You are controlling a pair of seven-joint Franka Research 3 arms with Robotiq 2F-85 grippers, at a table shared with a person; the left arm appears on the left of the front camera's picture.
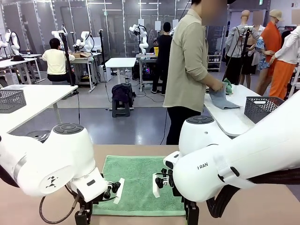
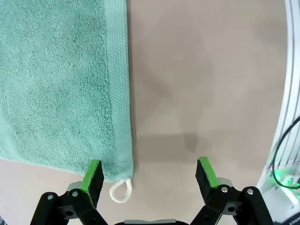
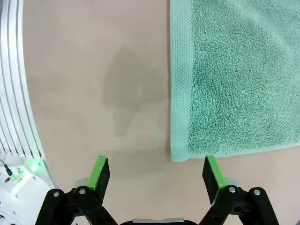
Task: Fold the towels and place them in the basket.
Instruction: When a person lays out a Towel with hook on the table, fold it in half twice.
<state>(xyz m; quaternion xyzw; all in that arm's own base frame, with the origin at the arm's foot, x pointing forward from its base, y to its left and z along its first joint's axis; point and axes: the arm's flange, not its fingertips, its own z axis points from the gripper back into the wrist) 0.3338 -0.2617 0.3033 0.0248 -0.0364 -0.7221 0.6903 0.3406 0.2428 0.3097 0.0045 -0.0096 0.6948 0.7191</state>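
Observation:
A mint green towel (image 1: 136, 185) lies flat on the tan table between my two arms. In the left wrist view its corner (image 2: 61, 93) with a small white loop (image 2: 120, 191) sits by my left finger. My left gripper (image 2: 150, 174) hovers open, straddling that corner's edge and bare table. In the right wrist view the towel (image 3: 234, 79) fills the upper right. Its near corner lies just inside the open right gripper (image 3: 154, 172). Neither gripper holds anything. A dark grey mesh basket (image 1: 262, 108) stands on a white table at the right.
A person (image 1: 187, 70) stands at the table's far side, turned toward the white side table (image 1: 229, 119), hands on a grey-blue cloth (image 1: 222, 99). Another mesh basket (image 1: 11, 99) rests on a white table at the left. My arm bases show at the outer edges of both wrist views.

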